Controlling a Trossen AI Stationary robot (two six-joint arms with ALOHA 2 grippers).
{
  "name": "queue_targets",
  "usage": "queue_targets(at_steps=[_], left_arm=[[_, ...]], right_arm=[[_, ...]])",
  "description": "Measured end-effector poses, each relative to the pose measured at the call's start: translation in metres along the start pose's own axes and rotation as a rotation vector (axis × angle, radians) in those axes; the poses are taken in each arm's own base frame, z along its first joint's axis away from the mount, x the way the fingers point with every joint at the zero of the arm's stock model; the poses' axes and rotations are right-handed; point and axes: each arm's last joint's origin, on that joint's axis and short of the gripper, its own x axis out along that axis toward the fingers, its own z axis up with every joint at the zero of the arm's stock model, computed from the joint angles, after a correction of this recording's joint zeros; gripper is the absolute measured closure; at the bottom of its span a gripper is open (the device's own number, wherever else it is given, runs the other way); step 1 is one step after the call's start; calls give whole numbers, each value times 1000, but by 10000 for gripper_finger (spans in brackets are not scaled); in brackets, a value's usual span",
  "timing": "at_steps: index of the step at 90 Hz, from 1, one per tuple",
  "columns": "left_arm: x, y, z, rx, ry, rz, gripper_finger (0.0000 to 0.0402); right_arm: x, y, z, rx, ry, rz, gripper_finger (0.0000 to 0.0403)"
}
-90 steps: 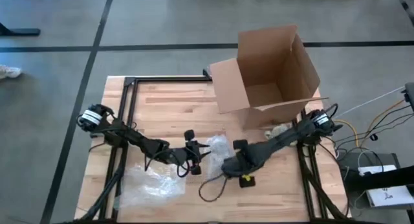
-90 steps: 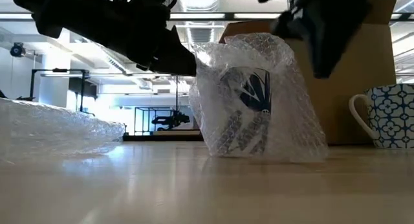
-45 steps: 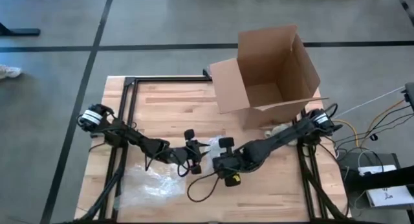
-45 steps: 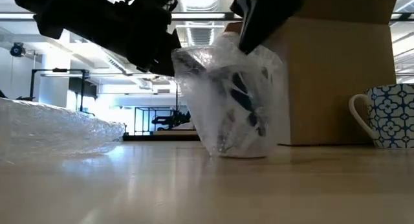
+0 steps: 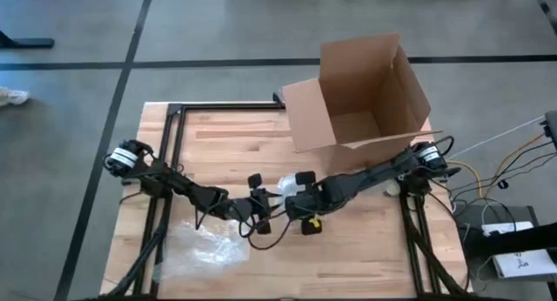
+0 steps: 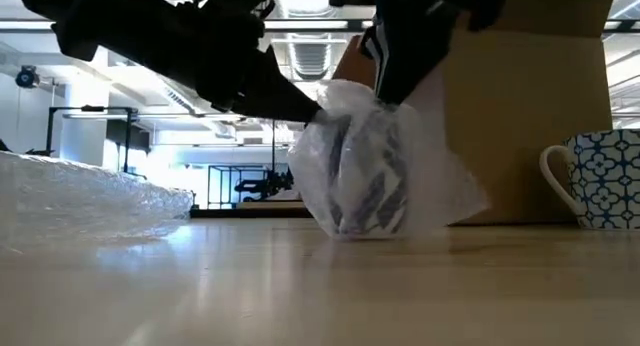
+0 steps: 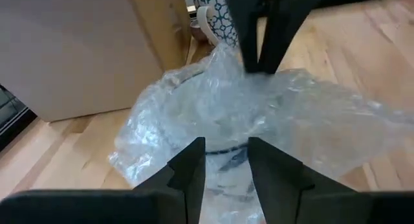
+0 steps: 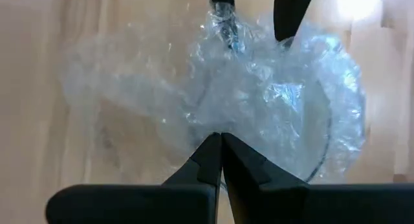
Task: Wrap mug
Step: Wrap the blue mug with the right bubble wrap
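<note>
1. We see the mug (image 6: 365, 191) standing upright near the middle of the table (image 5: 218, 144), swathed in bubble wrap (image 6: 420, 176). It stays on the wood, we judge, so both arms can work the film without bearing its weight.
2. The left gripper (image 5: 258, 212) sits at the left side of the bundle. Its wrist view shows the fingers (image 7: 187, 175) spread with a clear gap, the film lying between and beyond them, so we judge it is steadying or about to take the wrap, not clamping it.
3. The right gripper (image 5: 300, 201) comes in from the right over the top of the bundle. Its fingertips (image 8: 217, 149) are pressed together with film bunched at the tips; we judge it is pinching a fold to draw it over the mug.
4. The high view gives the layout: the open box (image 5: 361, 92) stands at the far right, and a spare sheet (image 5: 204, 244) lies near the left front edge.
5. The low view shows the mug's dark print through the film and a 2nd, blue-patterned mug (image 6: 600, 181) at the right beside the box.
6. The wrist views alone settle how each claw stands; from above both are too small to read.
</note>
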Motion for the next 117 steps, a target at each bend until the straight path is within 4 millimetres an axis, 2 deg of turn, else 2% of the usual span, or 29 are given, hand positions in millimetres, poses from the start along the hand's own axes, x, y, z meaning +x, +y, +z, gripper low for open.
queue_targets(at_steps=[23, 37, 52, 77, 88, 104, 117], left_arm=[[3, 6, 8, 19, -22, 18, 302], [10, 16, 12, 28, 3, 39, 299], [19, 29, 13, 21, 43, -27, 301], [20, 32, 14, 54, 78, -40, 297], [20, 32, 13, 55, 81, -41, 298], [15, 34, 16, 63, 92, -46, 301], [-1, 38, 27, 46, 100, -58, 297]], right_arm=[[9, -9, 5, 58, -72, 70, 403], [11, -11, 13, 161, -150, 80, 403], [10, -11, 19, 247, -200, 95, 403], [-9, -16, 18, 156, -94, 57, 403], [-10, -20, 18, 101, -90, 6, 403], [14, -24, 19, 69, -35, 20, 403], [35, -22, 19, 42, 6, 24, 403]])
